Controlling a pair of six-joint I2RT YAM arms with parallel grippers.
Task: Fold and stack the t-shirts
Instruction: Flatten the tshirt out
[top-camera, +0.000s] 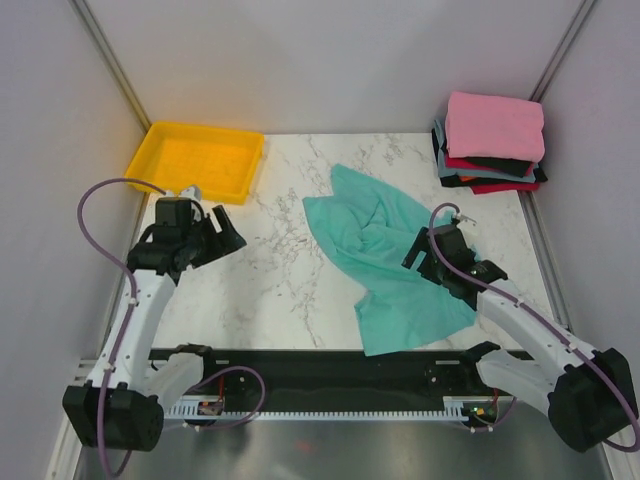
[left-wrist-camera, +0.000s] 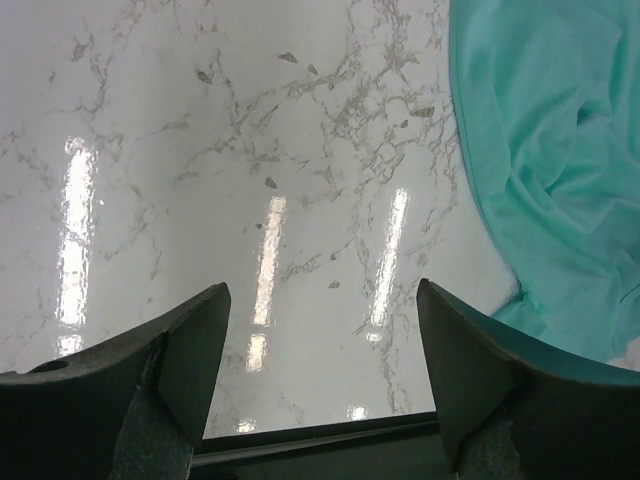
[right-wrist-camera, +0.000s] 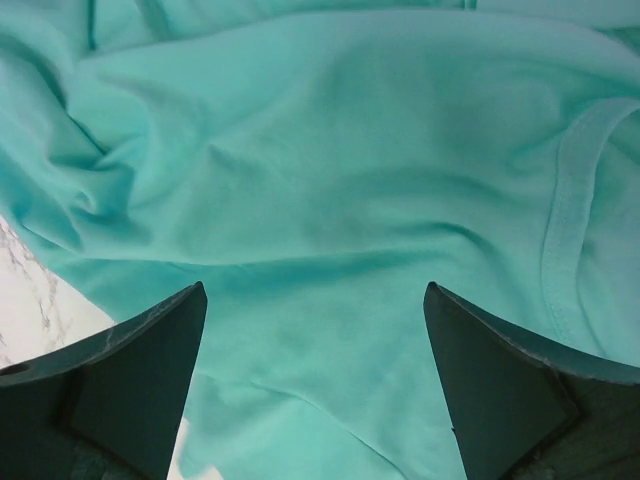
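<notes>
Right claw (right-wrist-camera: 312, 300) wide and empty above crumpled teal t-shirt (top-camera: 385, 255), left claw (left-wrist-camera: 320, 300) wide and empty over marble table (top-camera: 270, 270)

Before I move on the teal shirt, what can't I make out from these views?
- Top view: the right arm covers the right edge of the teal shirt.
- Top view: the pink shirt hides most of the stack below it; count unclear.
- Right wrist view: cloth fills the frame; whether the right pincer touches it is unclear.
- Left wrist view: frame edge cuts the shirt off.
</notes>
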